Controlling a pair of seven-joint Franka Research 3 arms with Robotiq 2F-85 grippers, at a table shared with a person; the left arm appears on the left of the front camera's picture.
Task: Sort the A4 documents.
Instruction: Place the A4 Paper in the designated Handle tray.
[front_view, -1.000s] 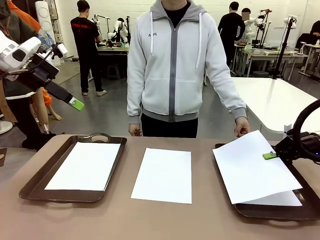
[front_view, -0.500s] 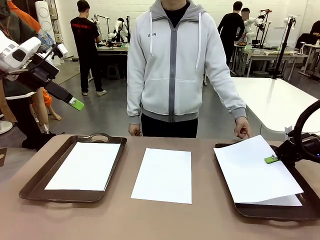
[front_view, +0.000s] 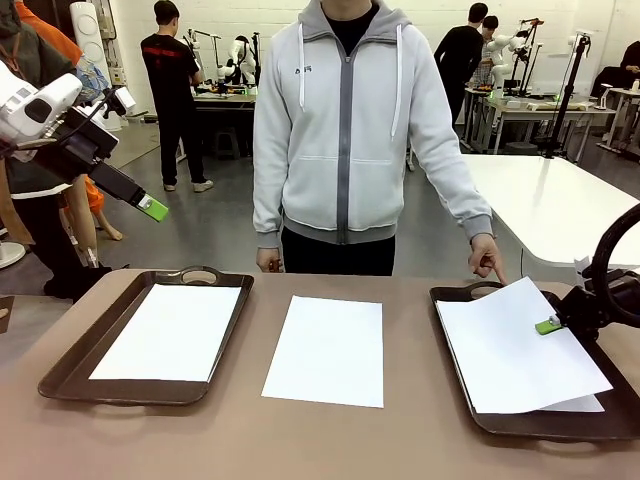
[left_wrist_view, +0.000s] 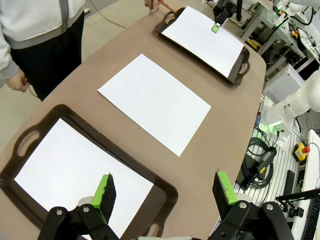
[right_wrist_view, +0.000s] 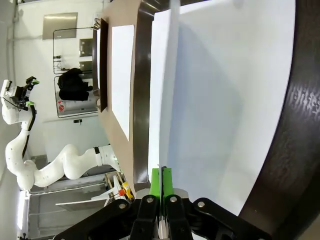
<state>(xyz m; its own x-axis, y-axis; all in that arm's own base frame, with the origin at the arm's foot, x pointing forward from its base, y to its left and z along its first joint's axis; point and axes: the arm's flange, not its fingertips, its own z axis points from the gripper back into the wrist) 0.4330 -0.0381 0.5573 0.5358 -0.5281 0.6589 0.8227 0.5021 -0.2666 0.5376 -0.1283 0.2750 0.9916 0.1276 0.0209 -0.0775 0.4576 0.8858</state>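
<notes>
With my right tool (front_view: 548, 325) clamped on the sheet (front_view: 510, 345) at its edge and my left tool (left_wrist_view: 166, 186) apart, I'd lower it flat and square into the right tray (front_view: 530, 428) before releasing.

Right pincer (right_wrist_view: 161, 174) clamped on the right edge of a paper sheet (right_wrist_view: 164, 100), held above a second sheet (right_wrist_view: 235, 100) in a dark tray (right_wrist_view: 300, 130). Third sheet (right_wrist_view: 122, 75) lies on the counter (right_wrist_view: 120, 12).

Grey floor (front_view: 210, 232), white tables (front_view: 540, 200), perhaps a white wall (front_view: 270, 18) behind.
</notes>
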